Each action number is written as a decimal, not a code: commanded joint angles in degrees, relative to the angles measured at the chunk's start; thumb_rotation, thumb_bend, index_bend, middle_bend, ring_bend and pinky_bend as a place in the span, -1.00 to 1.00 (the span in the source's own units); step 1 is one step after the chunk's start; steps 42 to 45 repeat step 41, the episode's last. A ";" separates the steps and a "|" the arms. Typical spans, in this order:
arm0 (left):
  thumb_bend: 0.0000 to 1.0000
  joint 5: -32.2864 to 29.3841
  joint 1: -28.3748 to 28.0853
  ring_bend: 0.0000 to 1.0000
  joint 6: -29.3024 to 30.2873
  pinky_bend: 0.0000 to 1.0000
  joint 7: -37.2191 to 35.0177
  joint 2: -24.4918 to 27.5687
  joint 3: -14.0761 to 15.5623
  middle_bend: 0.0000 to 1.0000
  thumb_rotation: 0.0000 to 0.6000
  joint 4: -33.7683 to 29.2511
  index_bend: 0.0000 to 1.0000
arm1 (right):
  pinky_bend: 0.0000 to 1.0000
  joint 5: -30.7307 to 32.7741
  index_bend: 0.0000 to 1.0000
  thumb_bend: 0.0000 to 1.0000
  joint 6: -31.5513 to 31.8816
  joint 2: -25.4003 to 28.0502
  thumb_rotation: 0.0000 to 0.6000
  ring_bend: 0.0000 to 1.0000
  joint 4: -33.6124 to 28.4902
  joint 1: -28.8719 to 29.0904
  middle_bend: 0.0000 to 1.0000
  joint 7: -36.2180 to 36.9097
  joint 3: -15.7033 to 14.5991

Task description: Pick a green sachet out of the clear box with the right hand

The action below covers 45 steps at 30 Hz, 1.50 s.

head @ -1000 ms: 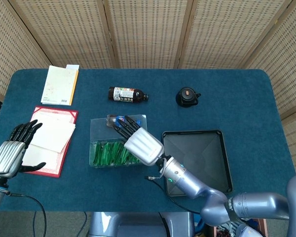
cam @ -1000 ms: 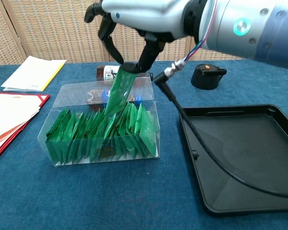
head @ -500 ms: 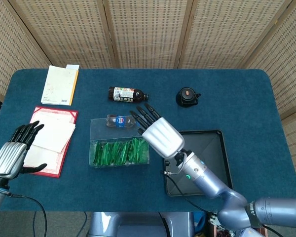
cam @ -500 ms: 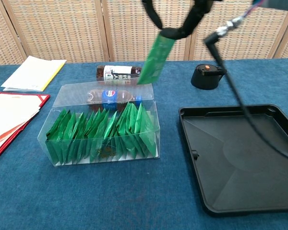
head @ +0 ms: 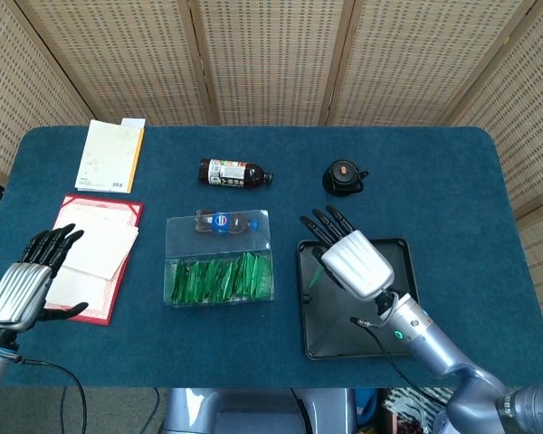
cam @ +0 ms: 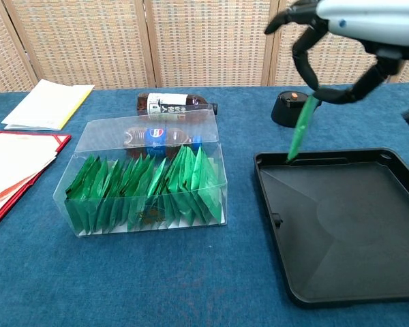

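Observation:
My right hand hovers over the left part of the black tray. It pinches one green sachet, which hangs down with its lower tip near the tray's far left corner. The clear box stands left of the tray, with a row of several green sachets in its front part and a small bottle behind them. Over the red folder at the table's left, my left hand stays open and holds nothing.
A dark bottle lies behind the box. A black round lid sits behind the tray. A yellow-edged booklet lies at the back left, near the red folder with white paper.
My right hand carried the green sachet up out of the clear box and rightward to above the black tray. The left hand barely moved.

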 commanded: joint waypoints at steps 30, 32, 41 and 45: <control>-0.91 1.26 3.17 -1.00 4.58 -1.00 6.08 -3.10 1.58 -1.00 1.00 0.21 -1.00 | -1.00 -10.96 -0.85 -1.00 23.82 -0.28 1.00 -1.00 11.63 -24.61 -1.00 18.78 -6.93; -0.91 1.68 3.76 -1.00 5.29 -1.00 6.62 -3.89 1.96 -1.00 1.00 0.88 -1.00 | -1.00 -11.27 -0.86 -1.00 25.99 -1.77 1.00 -1.00 13.53 -26.34 -1.00 19.98 -6.77; -0.91 2.37 5.94 -1.00 7.35 -1.00 7.39 -5.80 3.19 -1.00 1.00 3.48 -1.00 | -1.00 -11.01 -0.89 -1.00 30.58 -4.59 1.00 -1.00 16.71 -31.34 -1.00 22.25 -5.64; -0.91 2.37 5.94 -1.00 7.35 -1.00 7.39 -5.80 3.19 -1.00 1.00 3.48 -1.00 | -1.00 -11.01 -0.89 -1.00 30.58 -4.59 1.00 -1.00 16.71 -31.34 -1.00 22.25 -5.64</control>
